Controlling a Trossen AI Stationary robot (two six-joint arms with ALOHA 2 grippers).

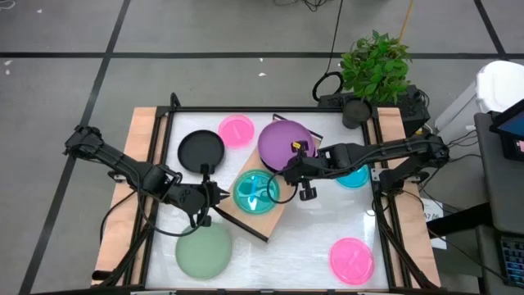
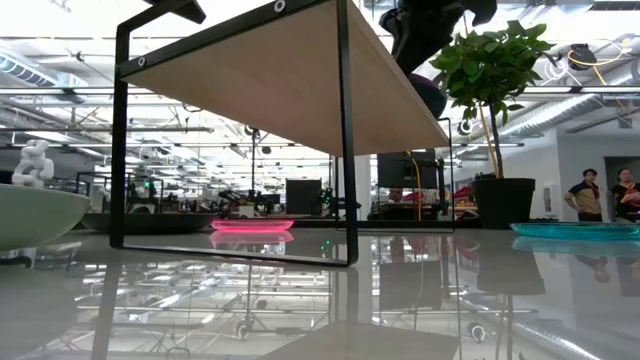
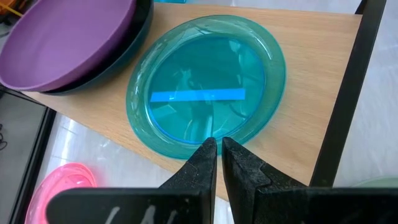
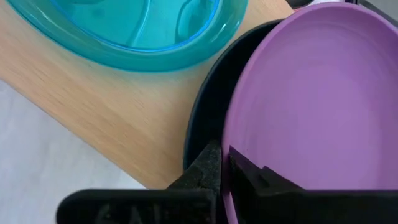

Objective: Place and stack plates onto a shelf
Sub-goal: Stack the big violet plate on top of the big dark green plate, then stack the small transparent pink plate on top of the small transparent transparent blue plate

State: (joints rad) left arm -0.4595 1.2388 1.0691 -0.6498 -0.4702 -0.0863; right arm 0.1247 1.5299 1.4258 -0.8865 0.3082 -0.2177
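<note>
The shelf (image 1: pixel 282 215) is a light-wood board on black rails, lying slantwise on the table. On it the purple plate (image 1: pixel 283 139) is held tilted over a dark teal plate (image 4: pixel 202 118), with a translucent cyan plate (image 1: pixel 255 191) beside them. My right gripper (image 4: pixel 224 158) is shut at the purple plate's rim, on the side toward the cyan plate. My left gripper (image 3: pixel 219 144) is shut, its tips at the cyan plate's rim on the table's left side. The black plate (image 1: pixel 201 149), pale green plate (image 1: pixel 203 250), two pink plates (image 1: pixel 237 129) (image 1: pixel 352 260) and another cyan plate (image 1: pixel 357 176) rest on the table. My right gripper has the purple plate's rim (image 4: pixel 231 134) between its two fingers, one finger outside over the dark teal plate and one over the purple inside. It slants steeply down from the table's right. The purple plate is off-centre over the dark teal plate. My left gripper's shut tips overlap the cyan plate's rim (image 3: pixel 199 152); whether they touch it, I cannot tell.
A potted plant (image 1: pixel 375 65) and cables stand beyond the table's far right corner. The shelf board stands raised on black legs (image 2: pixel 347 150). Open table top lies between the pale green plate and the near pink plate. People show far off in the room (image 2: pixel 583 195).
</note>
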